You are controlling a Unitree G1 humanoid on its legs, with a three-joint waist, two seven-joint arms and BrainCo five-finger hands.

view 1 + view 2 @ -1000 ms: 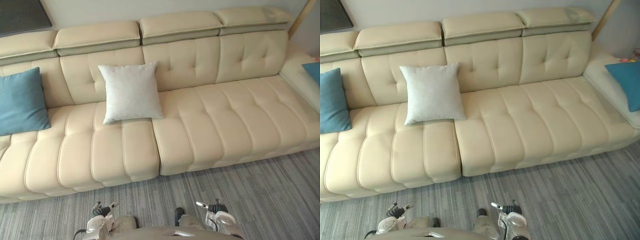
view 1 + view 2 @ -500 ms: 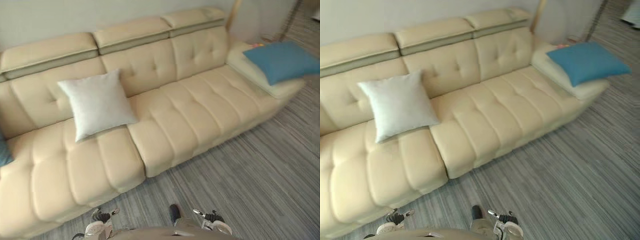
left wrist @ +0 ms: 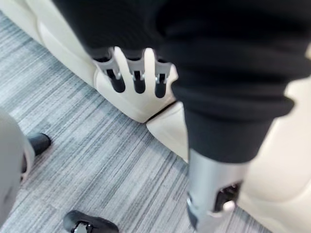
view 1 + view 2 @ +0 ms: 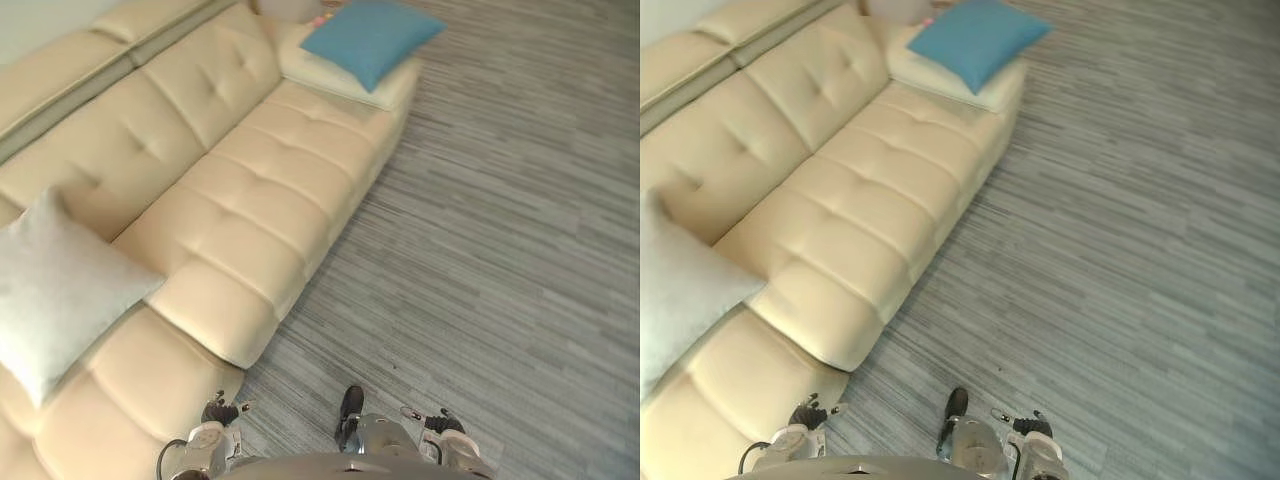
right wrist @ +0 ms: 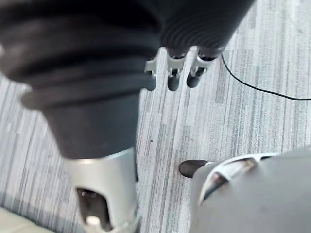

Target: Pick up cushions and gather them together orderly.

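**Left eye view:** A long cream sofa [image 4: 230, 200] runs from the near left up to the far middle, standing on a grey striped floor [image 4: 500, 250]. A pale grey cushion [image 4: 55, 285] leans against the backrest at the sofa's near left end and is cut off by the left edge. A blue cushion [image 4: 372, 35] lies flat on the sofa's far end piece. It is well apart from the pale one, with bare seats between them. The left hand [image 4: 220, 412] hangs low at the near edge, just beside the sofa's front. The right hand [image 4: 437, 423] hangs to its right over the floor. Neither hand touches a cushion.

**Right eye view:** The layout is the same. The pale grey cushion sits at the left edge on the near seats, and the blue cushion lies at the far end of the sofa.

**Left wrist view:** The left hand's fingers [image 3: 139, 82] hang loose and fairly straight in a row, with the thumb apart from them, and they hold nothing. Past them are the cream lower front of the sofa and the striped floor.

**Right wrist view:** The right hand's fingers [image 5: 173, 81] are also relaxed and empty, with the thumb apart from them. They hang above the floor.
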